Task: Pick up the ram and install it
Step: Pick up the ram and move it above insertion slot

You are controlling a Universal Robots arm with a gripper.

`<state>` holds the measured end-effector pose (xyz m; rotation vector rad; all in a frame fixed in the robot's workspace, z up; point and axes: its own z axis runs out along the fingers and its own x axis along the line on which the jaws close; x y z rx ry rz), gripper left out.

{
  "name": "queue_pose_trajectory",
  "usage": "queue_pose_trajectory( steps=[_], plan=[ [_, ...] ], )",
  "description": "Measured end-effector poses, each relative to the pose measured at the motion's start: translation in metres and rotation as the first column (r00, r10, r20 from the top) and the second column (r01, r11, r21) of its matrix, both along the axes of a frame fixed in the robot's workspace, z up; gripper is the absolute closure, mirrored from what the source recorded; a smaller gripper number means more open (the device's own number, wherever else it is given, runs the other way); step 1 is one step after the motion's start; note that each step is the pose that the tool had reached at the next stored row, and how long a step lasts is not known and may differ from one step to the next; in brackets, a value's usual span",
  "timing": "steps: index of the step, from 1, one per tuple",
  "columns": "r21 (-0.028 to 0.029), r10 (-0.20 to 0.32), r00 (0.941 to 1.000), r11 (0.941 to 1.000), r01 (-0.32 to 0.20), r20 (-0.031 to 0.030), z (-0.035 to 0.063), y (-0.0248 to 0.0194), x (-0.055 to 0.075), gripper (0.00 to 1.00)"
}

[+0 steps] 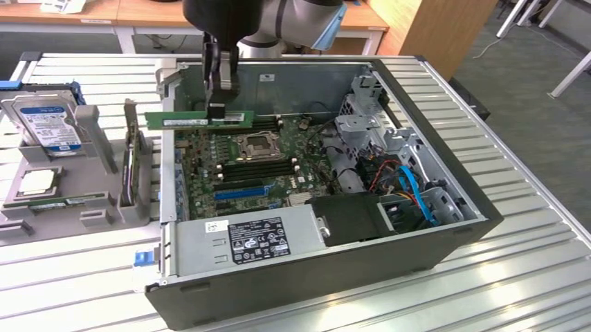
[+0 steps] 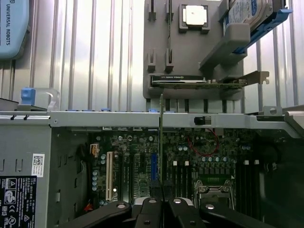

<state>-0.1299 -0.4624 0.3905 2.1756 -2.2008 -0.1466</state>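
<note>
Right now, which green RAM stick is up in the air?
The RAM stick clamped in the gripper, held on edge over the motherboard. The other RAM stick stands on edge in the grey holder beside the computer case.

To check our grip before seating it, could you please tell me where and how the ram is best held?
Pinch the ram by its flat faces, at the middle of its top long edge, coming from above. It is thin and long and hangs roughly level over the motherboard. The hand, shut on it there, leaves the bottom edge free.
</note>
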Motion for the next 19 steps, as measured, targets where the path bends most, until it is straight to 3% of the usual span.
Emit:
queue_pose_trajectory(
  steps=[8, 19],
  plan=[
    [0.0005, 0.011, 0.9999, 0.9999, -0.011, 0.0007, 0.0000, 0.0000, 0.0016, 0.89],
    [0.0033, 0.033, 0.9993, 0.9995, -0.033, 0.0174, 0.0001, 0.0000, 0.0016, 0.89]
  ],
)
